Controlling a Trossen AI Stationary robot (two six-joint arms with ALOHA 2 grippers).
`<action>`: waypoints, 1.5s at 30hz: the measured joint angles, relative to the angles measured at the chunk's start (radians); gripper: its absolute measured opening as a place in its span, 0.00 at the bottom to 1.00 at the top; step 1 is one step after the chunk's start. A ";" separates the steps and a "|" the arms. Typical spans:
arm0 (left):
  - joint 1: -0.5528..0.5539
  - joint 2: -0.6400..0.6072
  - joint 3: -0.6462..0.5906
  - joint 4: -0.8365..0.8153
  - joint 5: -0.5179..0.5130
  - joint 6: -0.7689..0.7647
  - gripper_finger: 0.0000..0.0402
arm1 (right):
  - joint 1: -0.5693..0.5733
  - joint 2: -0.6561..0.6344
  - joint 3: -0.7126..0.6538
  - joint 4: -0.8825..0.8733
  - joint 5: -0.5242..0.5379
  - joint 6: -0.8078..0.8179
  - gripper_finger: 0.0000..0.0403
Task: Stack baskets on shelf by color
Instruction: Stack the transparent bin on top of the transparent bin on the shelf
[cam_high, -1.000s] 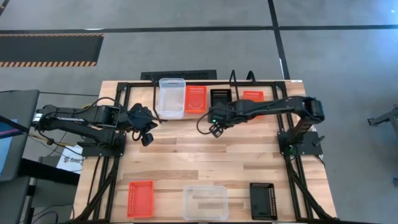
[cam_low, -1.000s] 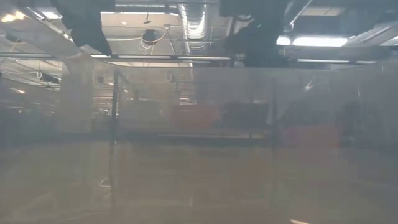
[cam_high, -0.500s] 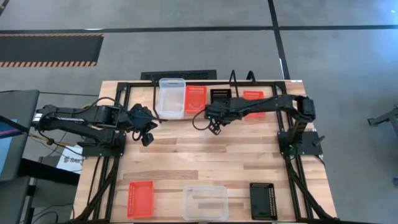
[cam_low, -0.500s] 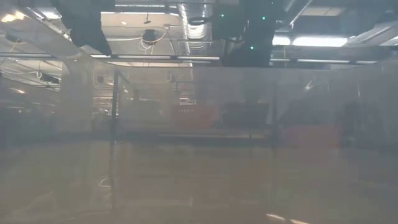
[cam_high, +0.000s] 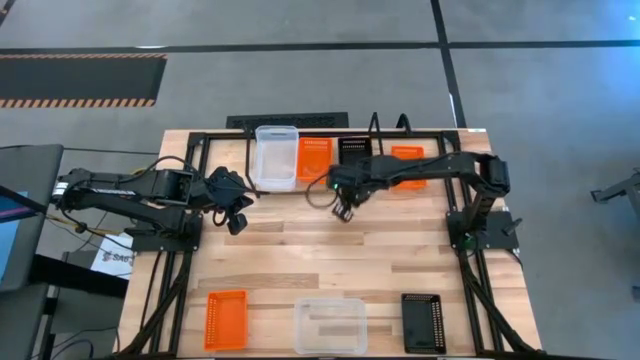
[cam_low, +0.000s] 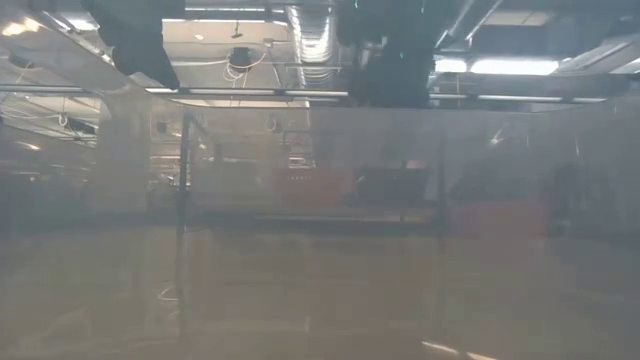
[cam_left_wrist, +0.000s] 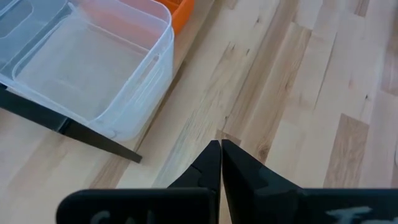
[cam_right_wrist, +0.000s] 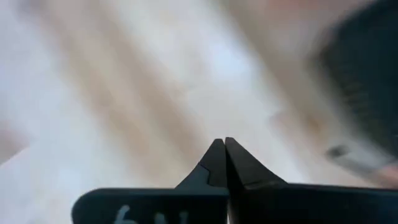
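**Now, both end effectors closed and empty near the shelf**

We see the shelf at the surface's 12 o'clock edge, carrying a clear basket, an orange one and a black one, with another orange one on the surface to its right. At 6 o'clock lie an orange basket, a clear one and a black one. The right end effector, fingers pressed together and holding nothing, hangs just in front of the shelf. The left end effector, likewise closed and empty, waits at 9 o'clock.
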 joint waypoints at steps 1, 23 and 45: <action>0.000 0.000 0.000 0.000 0.000 0.000 0.00 | 0.024 0.000 0.022 -0.015 -0.028 -0.001 0.00; 0.000 0.000 0.000 -0.001 0.070 0.095 0.00 | 0.365 -0.002 0.199 0.005 -0.224 0.523 0.07; 0.000 0.001 0.000 -0.018 0.087 0.099 0.00 | 0.527 0.270 0.199 0.089 -0.446 0.427 0.46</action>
